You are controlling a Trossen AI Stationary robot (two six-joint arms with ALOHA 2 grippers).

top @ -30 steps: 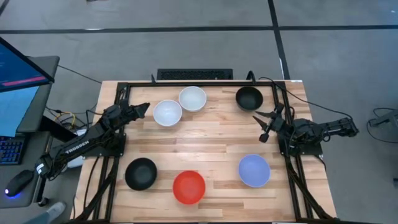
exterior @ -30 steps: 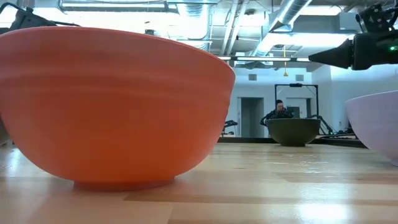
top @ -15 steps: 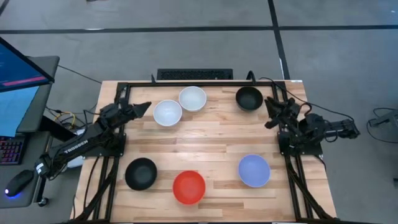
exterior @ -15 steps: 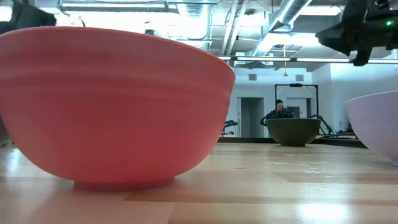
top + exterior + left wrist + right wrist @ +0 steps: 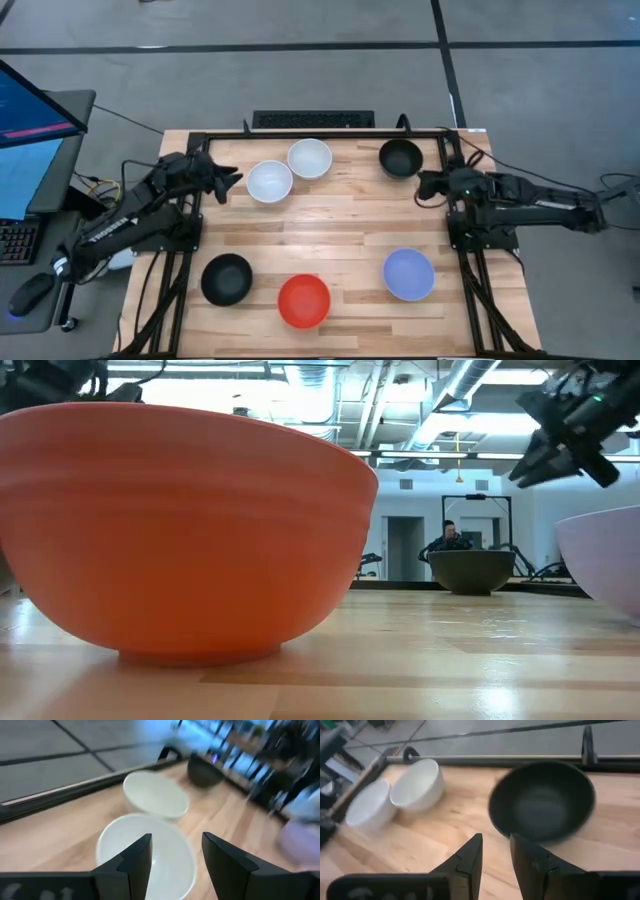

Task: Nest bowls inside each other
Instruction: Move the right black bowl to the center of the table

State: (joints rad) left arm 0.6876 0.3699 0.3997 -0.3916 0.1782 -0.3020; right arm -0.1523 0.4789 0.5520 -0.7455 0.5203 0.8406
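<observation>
Six bowls stand apart on their bases on the wooden table: two white ones (image 5: 269,181) (image 5: 310,158) at the far left, a black one (image 5: 401,158) at the far right, another black one (image 5: 227,279), a red one (image 5: 303,301) and a lavender one (image 5: 409,274) along the near side. My left gripper (image 5: 232,180) is open, just left of the nearer white bowl (image 5: 145,857). My right gripper (image 5: 418,187) is open, just on the near side of the far black bowl (image 5: 542,802). Neither touches a bowl.
A black frame rail (image 5: 320,134) runs round the table's far and side edges. A monitor (image 5: 35,120) and keyboard stand off the left side. Bare wood (image 5: 330,225) lies in the table's middle. In the low view the red bowl (image 5: 180,530) fills the foreground and a person shows far behind.
My right gripper has swung from the table's right side toward the far black bowl, tipping its fingers down. My left arm has risen at the wrist, and its gripper now slants down toward the nearer white bowl. No bowl has moved.
</observation>
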